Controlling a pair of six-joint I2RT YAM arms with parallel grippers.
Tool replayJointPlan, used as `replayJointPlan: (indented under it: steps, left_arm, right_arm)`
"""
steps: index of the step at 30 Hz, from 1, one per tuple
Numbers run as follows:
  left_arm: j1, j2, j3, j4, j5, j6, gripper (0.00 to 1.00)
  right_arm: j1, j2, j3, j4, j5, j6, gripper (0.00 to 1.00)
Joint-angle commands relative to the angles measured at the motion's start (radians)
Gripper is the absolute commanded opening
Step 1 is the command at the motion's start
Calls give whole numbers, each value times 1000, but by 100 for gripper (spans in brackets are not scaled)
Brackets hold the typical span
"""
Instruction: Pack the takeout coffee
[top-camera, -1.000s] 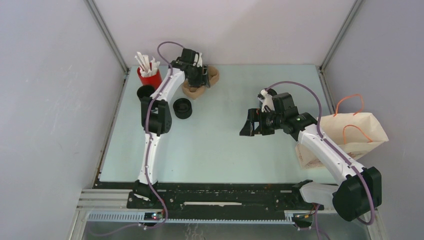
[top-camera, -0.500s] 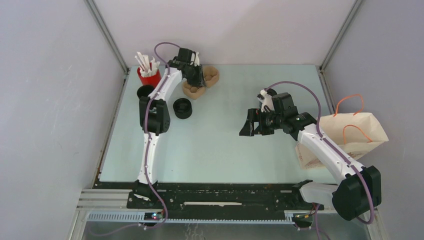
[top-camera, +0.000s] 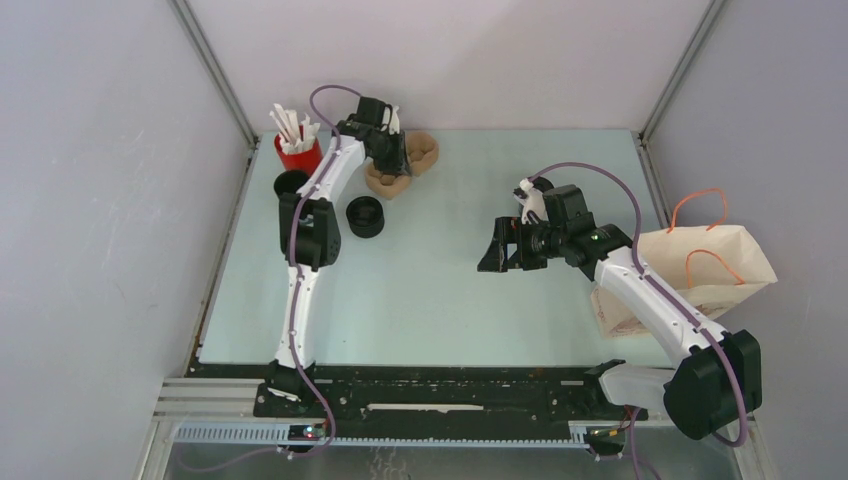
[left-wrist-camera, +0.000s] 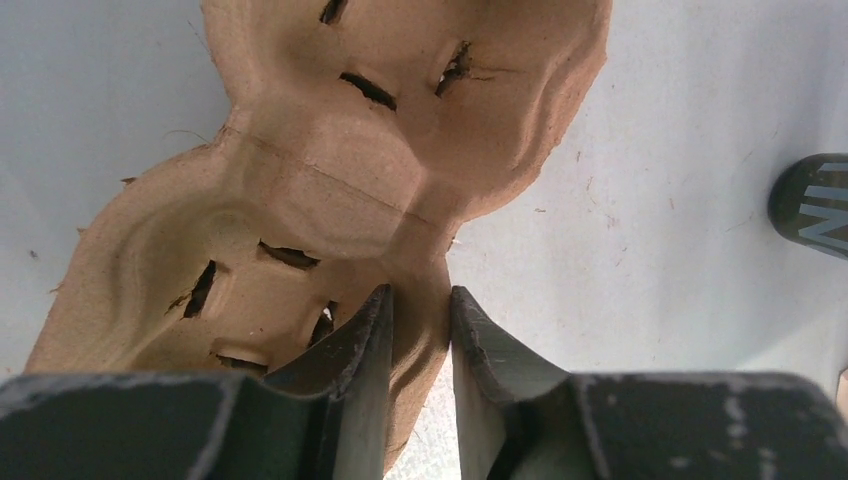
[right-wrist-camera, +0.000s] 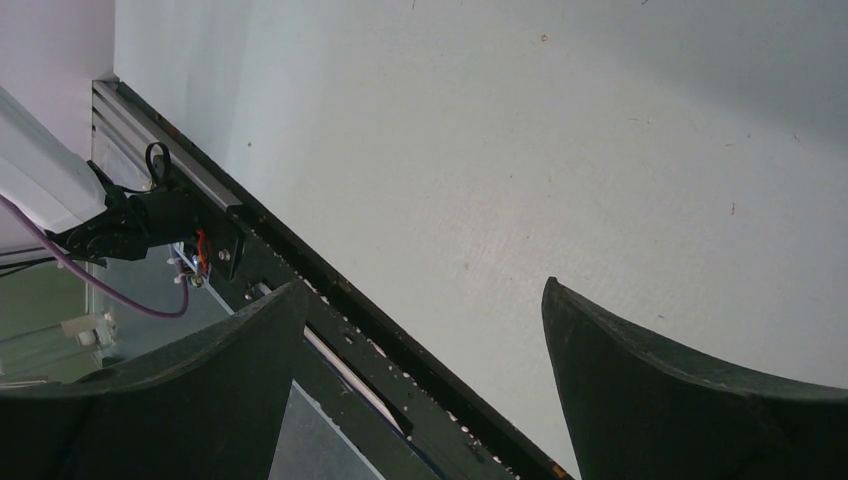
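Takeout coffee (top-camera: 291, 183): small black lidded cup, upright on the bench (top-camera: 430, 300) at the far left. It sits just beside the red cup of white sticks (top-camera: 300, 157), on that cup's near side. Neither pincer touches it. A squat black round piece (top-camera: 365, 216) stands near it toward the bench centre, apart from it. The left pincer (left-wrist-camera: 420, 300) is further back, at the brown moulded pulp carrier (left-wrist-camera: 330, 190). In the left wrist view its two fingers are drawn close together with the carrier's near rim between them, so it is closing on the carrier but not yet gripping it, not the cup. The carrier's wells look empty as far as that view shows. A dark object with pale lettering shows at the right edge of that view; cannot identify it. The right pincer (right-wrist-camera: 422, 290) hangs over bare bench right of centre, fingers spread wide, nothing between them. The brown paper bag (top-camera: 715, 260) with orange handles lies at the far right edge, well apart from the cup; whether its mouth is open cannot be told. Progress, as a judgement: early. Cup not in the carrier, carrier not in the bag, nothing seen in the bag. Left to do: seat the cup in a well, and presumably bag the loaded carrier.
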Motion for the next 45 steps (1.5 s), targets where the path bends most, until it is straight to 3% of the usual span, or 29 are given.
replayJointPlan:
  steps: [1, 4, 24, 31, 39, 45]
  left_arm:
    - [0, 2, 31, -9, -11, 23, 28]
    - [2, -2, 40, -15, -16, 26, 19]
    - [5, -149, -30, 60, -86, 112, 4]
    - [-46, -191, -83, 97, -229, 181, 0]
    - [-134, -204, -96, 103, -493, 268, 0]
    - [-208, -259, -189, 178, -729, 326, 0]
  right_arm:
    - [-5, 1, 1, 27, -13, -7, 95]
    - [-5, 1, 0, 29, -13, -7, 95]
    - [-8, 10, 1, 36, -31, -4, 95]
    - [-11, 19, 1, 40, -38, -2, 95]
    - [-16, 16, -7, 46, -45, -1, 95]
    - [-17, 14, -7, 49, -49, 2, 95]
